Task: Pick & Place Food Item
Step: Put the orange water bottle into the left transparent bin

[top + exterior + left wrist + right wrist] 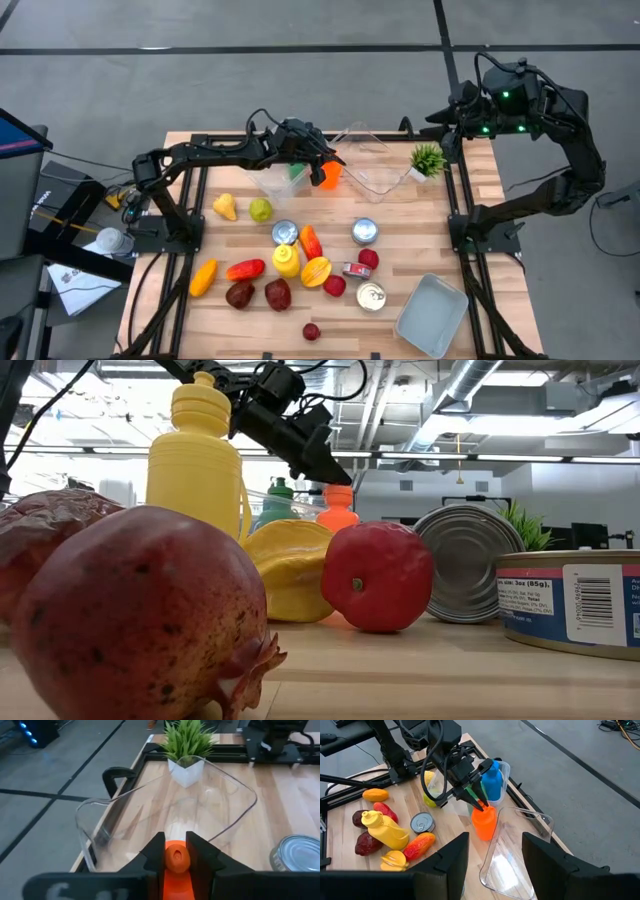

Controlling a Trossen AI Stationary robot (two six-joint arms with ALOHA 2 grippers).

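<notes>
An orange bottle (330, 175) stands upright on the far middle of the table, between two clear containers. My left gripper (177, 852) is shut on its top; the right wrist view shows the same gripper (481, 804) above the bottle (484, 822). The left container (502, 770) holds a blue bottle (492, 782) and a green one (280, 500). The other clear container (165, 815) lies empty just beyond the orange bottle. My right gripper (495, 865) hangs high over the far right corner, open with nothing between its fingers. My left gripper pinches the orange bottle's cap (176, 856) between its two fingers, one on each side. The fingers come slanting down from the table's left. The bottle stays upright, and its base (482, 837) looks to be on the table.
A small potted plant (428, 158) stands right of the empty container. Nearer lie a yellow bottle (286, 260), cans (365, 232), several toy fruits (245, 270) and a grey tray (432, 315) at the near right. Black frame rails (455, 210) run along both table sides.
</notes>
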